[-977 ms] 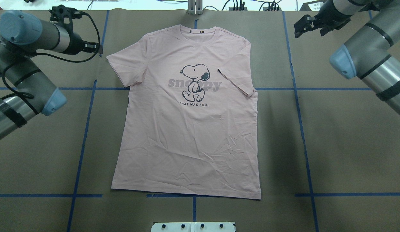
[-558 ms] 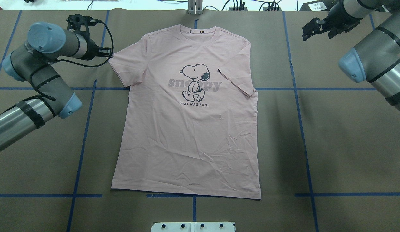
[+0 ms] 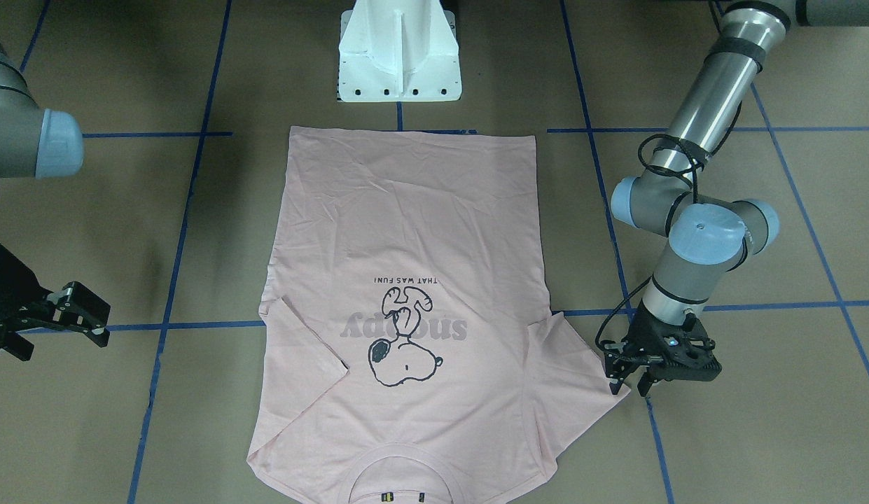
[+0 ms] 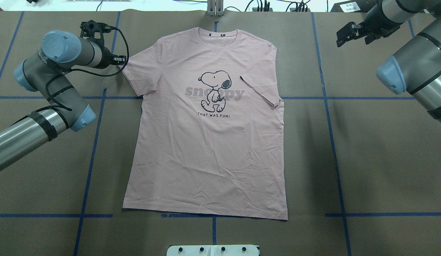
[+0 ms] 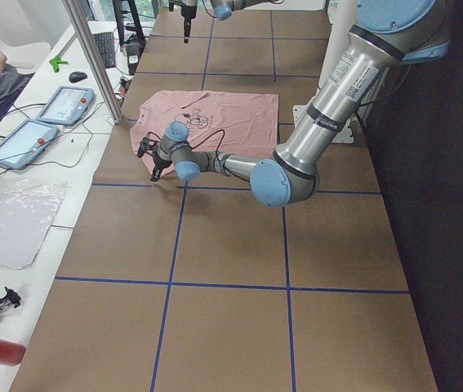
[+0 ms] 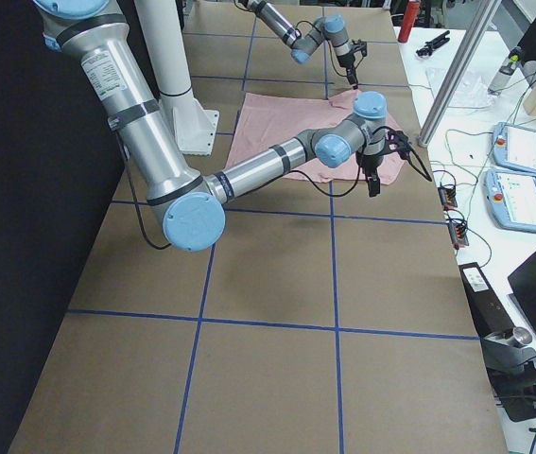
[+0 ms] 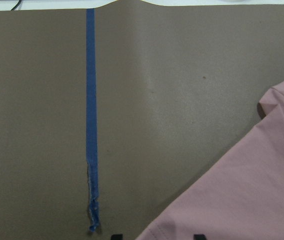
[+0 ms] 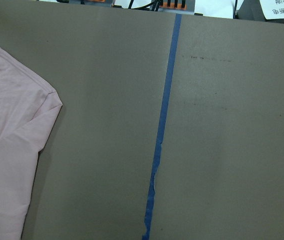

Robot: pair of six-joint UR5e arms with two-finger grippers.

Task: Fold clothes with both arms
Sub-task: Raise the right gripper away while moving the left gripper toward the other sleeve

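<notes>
T-shirt [image 4: 206,149] lies flat on the desk [image 4: 366,160], print up, right sleeve folded inward. We see the left gripper [image 3: 629,386] at the left sleeve's edge, fingers [image 7: 198,237] apart, only their tips visible from the wrist. The right gripper [image 3: 91,316] hovers far right, off the cloth, fingers also apart.

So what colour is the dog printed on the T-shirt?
The dog is a black outline with a dark grey ear; it shows clearest in the overhead view.

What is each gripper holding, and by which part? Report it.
Nothing is held. The left gripper is open at the sleeve edge of the T-shirt, not closed on it; the right gripper is open, apart from the T-shirt.
</notes>
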